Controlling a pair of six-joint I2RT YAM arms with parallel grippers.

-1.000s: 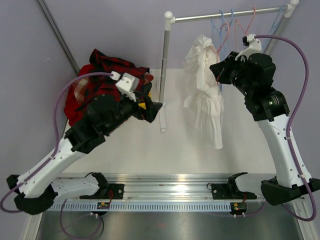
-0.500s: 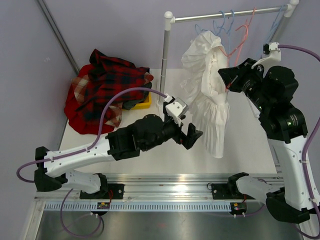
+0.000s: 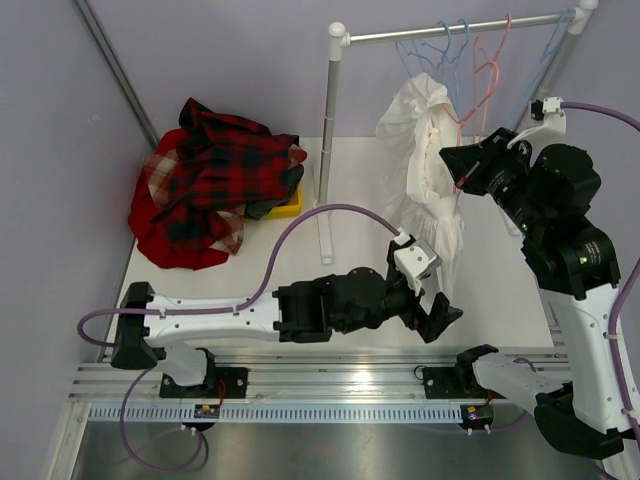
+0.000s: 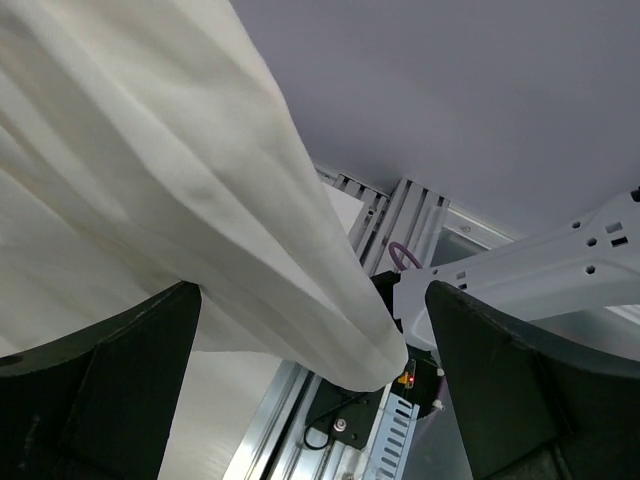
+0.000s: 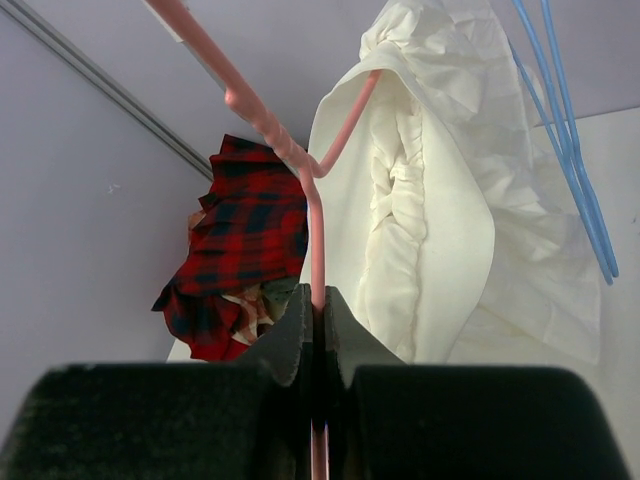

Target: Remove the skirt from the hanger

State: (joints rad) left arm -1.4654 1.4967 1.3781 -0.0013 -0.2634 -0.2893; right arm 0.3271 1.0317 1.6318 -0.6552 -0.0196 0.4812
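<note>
A white skirt (image 3: 428, 190) hangs from a pink hanger (image 3: 487, 72) at the garment rail. My right gripper (image 3: 455, 165) is shut on the pink hanger's wire (image 5: 318, 260), with the skirt's gathered waistband (image 5: 400, 200) just left of it. My left gripper (image 3: 438, 312) is open below the skirt's hem. In the left wrist view the hem (image 4: 300, 290) hangs between my two dark fingers (image 4: 110, 380), touching neither clearly.
A rail on a white post (image 3: 326, 150) holds several blue and pink empty hangers (image 3: 440, 45). A red plaid pile (image 3: 205, 175) lies on a yellow bin (image 3: 285, 208) at the back left. A metal track (image 3: 330, 380) runs along the near edge.
My left arm swung from the plaid pile across the table to under the skirt's hem. My right arm shifted right and up with the hanger; the skirt moved with it.
</note>
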